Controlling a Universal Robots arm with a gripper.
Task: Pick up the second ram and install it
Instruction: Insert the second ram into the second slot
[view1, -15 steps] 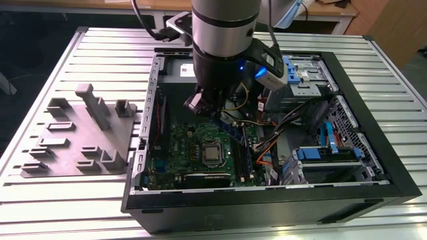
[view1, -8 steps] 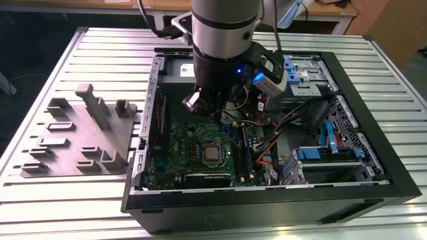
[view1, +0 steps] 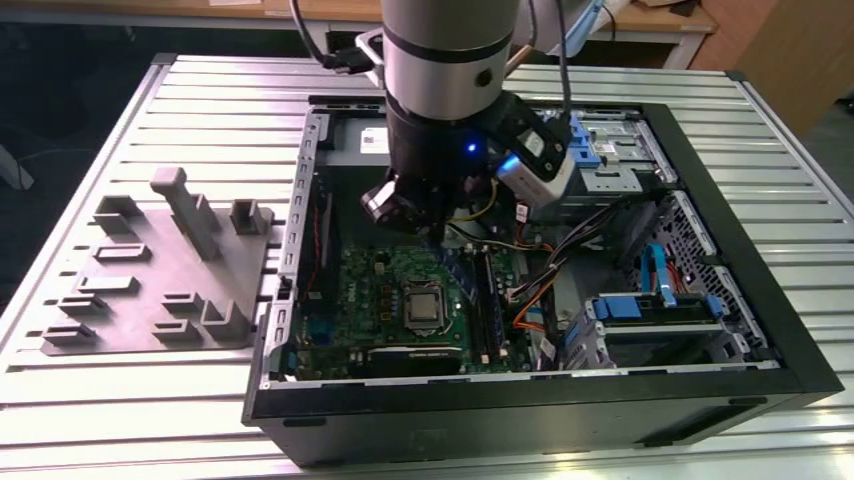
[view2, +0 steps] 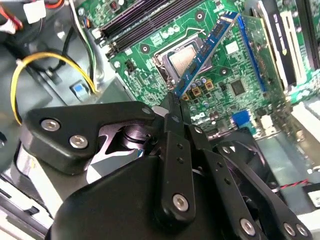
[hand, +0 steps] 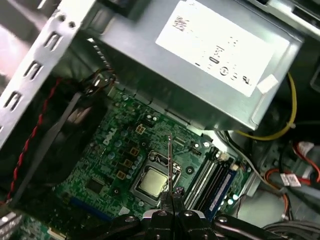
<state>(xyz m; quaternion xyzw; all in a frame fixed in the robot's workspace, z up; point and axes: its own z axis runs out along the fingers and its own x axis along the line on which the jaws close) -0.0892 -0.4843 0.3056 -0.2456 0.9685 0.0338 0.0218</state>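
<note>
The second ram (view2: 207, 50) is a long thin stick with dark chips on a blue board. My gripper (view2: 175, 100) is shut on one of its ends, and the rest juts out past the fingertips. In the first wrist view the ram (hand: 170, 165) shows edge-on as a thin line rising from the gripper (hand: 171, 196). It hangs above the green motherboard (view1: 387, 290), over the processor socket (view2: 185, 60) and a little short of the long black memory slots (hand: 210, 177). The arm (view1: 447, 100) reaches down into the open computer case (view1: 534, 400).
A grey power-supply box (hand: 200, 65) stands beside the board, with yellow, orange and black cables (view1: 534, 290) near the slots. A black fan (hand: 55, 145) sits at the board's other end. The grey moulded fixture tray (view1: 160, 270) lies on the slatted table at the exterior view's left.
</note>
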